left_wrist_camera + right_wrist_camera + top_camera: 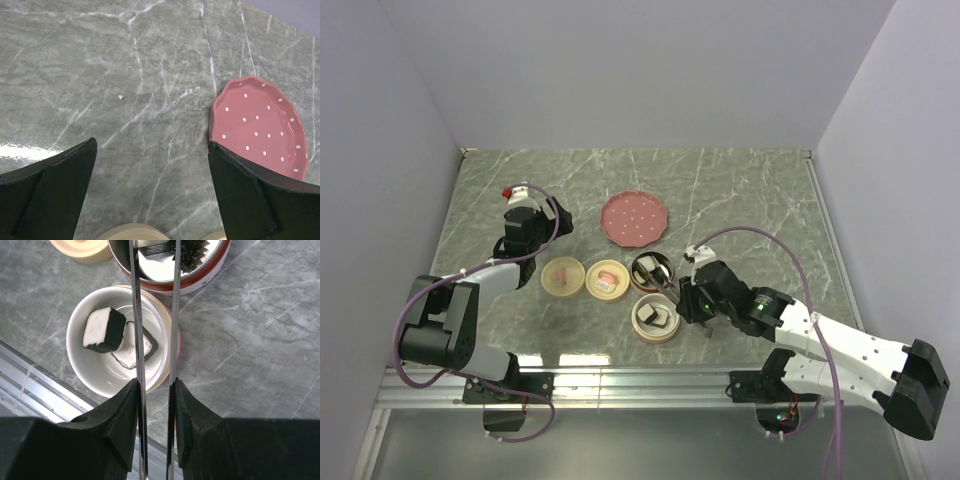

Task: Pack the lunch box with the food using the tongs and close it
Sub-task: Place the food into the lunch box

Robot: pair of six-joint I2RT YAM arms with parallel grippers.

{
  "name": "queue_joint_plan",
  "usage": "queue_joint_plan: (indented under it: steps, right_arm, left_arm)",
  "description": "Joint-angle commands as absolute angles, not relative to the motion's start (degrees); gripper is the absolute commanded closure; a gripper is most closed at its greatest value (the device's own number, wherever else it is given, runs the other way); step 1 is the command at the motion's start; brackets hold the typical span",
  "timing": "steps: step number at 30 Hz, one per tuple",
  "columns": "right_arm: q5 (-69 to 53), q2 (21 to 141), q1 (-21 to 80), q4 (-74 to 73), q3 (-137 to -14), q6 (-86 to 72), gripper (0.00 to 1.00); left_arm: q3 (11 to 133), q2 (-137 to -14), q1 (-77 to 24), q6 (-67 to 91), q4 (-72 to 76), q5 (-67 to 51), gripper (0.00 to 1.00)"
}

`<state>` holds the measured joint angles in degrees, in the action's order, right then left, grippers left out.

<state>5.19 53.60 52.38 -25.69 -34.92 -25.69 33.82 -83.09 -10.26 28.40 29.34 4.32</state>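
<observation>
My right gripper (155,382) is shut on the silvery tongs (136,315), whose two arms run up over the lunch box bowls. The near white bowl (95,375) holds two black-and-white food blocks (104,329) (135,347). The tong tips reach into the far metal-lined bowl (210,270), where dark food (192,252) lies; the tips are cut off at the top of the right wrist view. From above, the tongs (670,285) bridge both bowls (638,258) (642,333). My left gripper (152,145) hangs open over bare marble, nothing between its fingers.
The pink dotted plate (635,220) lies beyond the bowls, seen also beside my left gripper's right finger (260,195). Two round cream lids (563,275) (606,278) lie left of the bowls. A metal rail (620,378) runs along the table's near edge.
</observation>
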Motion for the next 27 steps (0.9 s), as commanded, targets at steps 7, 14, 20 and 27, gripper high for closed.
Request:
queue_joint_plan:
  steps: [7,14,20,27]
  right_arm:
    - [9.75,50.63,52.82,-26.37,-38.67,-25.31,0.66]
    - [9.58,48.43,52.82,-26.72,-38.5,-25.22,0.59]
    - [9.05,47.9,52.82,-25.66,-37.88,-24.87,0.55]
    - [9.05,47.11,52.82,-25.14,-37.88,-24.7,0.53]
  left_arm:
    - [34.63,-82.0,-10.11,29.18,32.08,3.25,0.0]
    - [34.63,-82.09,-10.11,29.27,32.08,3.16,0.01]
    - [34.54,-82.0,-10.11,29.27,32.08,3.08,0.0]
    - [34.45,-81.91,-10.11,29.27,31.99,3.08,0.0]
